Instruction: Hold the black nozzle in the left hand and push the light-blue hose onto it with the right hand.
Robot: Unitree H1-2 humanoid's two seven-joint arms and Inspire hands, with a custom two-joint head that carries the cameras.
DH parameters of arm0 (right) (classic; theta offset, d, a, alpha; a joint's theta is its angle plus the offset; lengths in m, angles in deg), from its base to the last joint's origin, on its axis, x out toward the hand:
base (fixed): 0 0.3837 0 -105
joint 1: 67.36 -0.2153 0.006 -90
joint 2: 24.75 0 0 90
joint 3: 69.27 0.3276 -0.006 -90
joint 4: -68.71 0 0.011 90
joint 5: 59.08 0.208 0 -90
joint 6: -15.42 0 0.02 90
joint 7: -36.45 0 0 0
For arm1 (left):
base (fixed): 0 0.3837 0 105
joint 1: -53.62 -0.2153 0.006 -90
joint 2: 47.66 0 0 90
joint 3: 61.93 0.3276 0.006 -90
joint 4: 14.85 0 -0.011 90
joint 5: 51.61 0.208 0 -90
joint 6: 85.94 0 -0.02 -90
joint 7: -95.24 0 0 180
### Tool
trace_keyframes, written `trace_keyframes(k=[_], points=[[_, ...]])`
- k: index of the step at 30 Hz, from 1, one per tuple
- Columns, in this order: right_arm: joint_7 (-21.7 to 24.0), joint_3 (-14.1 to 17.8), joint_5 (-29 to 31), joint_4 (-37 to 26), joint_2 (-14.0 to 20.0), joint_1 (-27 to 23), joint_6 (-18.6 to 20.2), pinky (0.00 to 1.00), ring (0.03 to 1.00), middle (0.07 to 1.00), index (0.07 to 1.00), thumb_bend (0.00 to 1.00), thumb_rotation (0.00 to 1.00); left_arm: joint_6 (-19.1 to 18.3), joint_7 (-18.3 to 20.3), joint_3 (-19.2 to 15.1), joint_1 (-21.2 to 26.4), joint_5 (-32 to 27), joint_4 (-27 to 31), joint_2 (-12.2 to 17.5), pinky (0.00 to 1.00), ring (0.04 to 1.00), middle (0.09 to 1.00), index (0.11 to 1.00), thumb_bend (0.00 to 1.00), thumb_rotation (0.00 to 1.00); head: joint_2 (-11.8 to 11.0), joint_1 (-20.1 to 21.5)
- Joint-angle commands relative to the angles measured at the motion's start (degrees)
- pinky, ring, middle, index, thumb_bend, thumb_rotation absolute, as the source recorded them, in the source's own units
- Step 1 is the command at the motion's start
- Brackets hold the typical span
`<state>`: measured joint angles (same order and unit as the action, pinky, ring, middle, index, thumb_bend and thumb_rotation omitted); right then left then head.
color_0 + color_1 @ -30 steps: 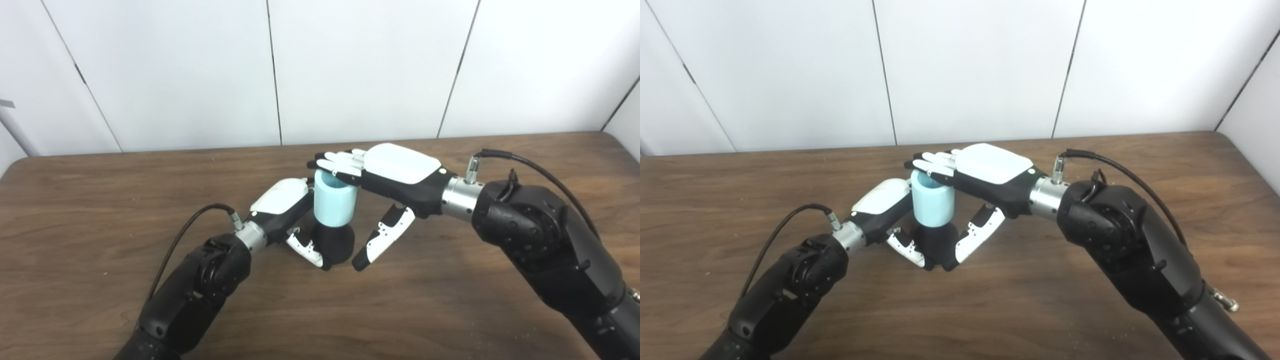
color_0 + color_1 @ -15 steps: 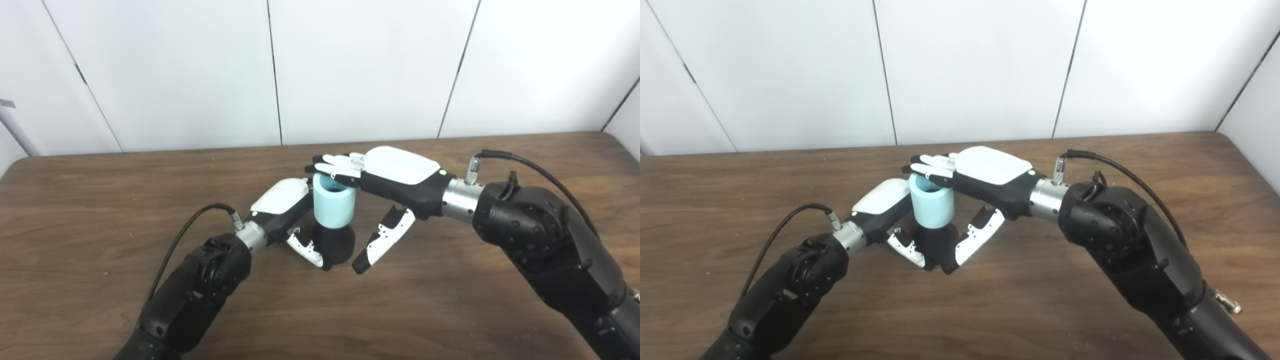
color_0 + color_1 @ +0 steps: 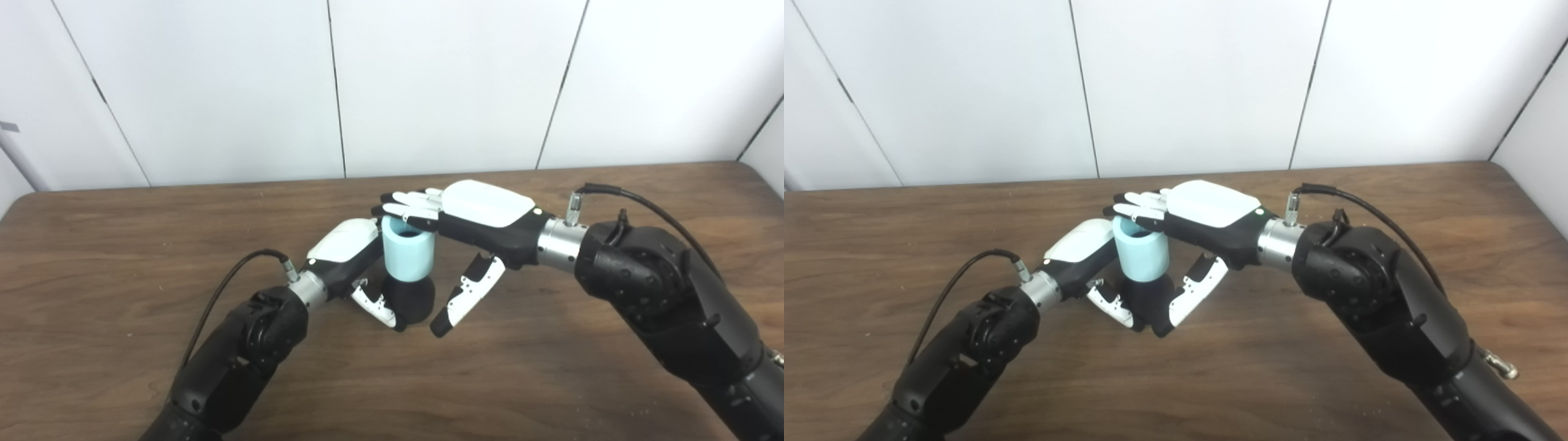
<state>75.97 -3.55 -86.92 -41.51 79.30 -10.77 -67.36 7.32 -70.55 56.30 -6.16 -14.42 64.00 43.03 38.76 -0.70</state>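
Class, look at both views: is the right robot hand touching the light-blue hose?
Touching. In the left eye view the right robot hand lies flat across the top rim of the light-blue hose, its fingers overlapping the rim with no gap visible.

We find no legible text, label, brand, number or sign on any surface in either view; hands, hose, nozzle, table and wall panels carry no readable markings.

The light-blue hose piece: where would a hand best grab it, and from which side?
Around its smooth round wall, from the right. The light-blue hose stands upright on the black nozzle; the left hand blocks the left, and the right hand covers its top.
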Motion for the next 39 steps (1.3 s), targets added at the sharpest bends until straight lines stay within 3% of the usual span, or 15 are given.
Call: trace_keyframes(k=[1,8,28,39], points=[[2.85,-2.07,-0.61,2.07,1.34,1.21,-1.26,1.0,1.0,1.0,0.956,0.84,0.67,-0.74,1.92,0.65,0.17,1.26,-0.55,0.3,1.0,0.615,0.464,0.494,0.53,0.0,0.02,-0.04],[2.9,-1.71,-1.67,2.0,1.15,1.0,-0.04,1.0,1.0,1.0,0.957,0.85,0.71,-0.75,1.55,0.64,-0.19,1.6,-0.36,0.46,1.0,0.625,0.462,0.495,0.53,0.0,0.3,0.16],[2.67,-1.36,-2.36,2.27,1.37,1.73,1.0,1.0,1.0,1.0,0.961,0.82,0.68,-0.58,1.62,0.39,-0.01,1.21,-0.56,0.4,1.0,0.622,0.458,0.497,0.53,0.0,0.39,0.24],[4.0,-1.76,-3.86,1.18,1.5,1.5,4.26,0.99,1.0,1.0,0.974,0.81,0.67,-0.04,1.53,0.4,0.21,1.14,-0.99,0.49,1.0,0.621,0.454,0.499,0.53,0.0,0.68,0.22]])
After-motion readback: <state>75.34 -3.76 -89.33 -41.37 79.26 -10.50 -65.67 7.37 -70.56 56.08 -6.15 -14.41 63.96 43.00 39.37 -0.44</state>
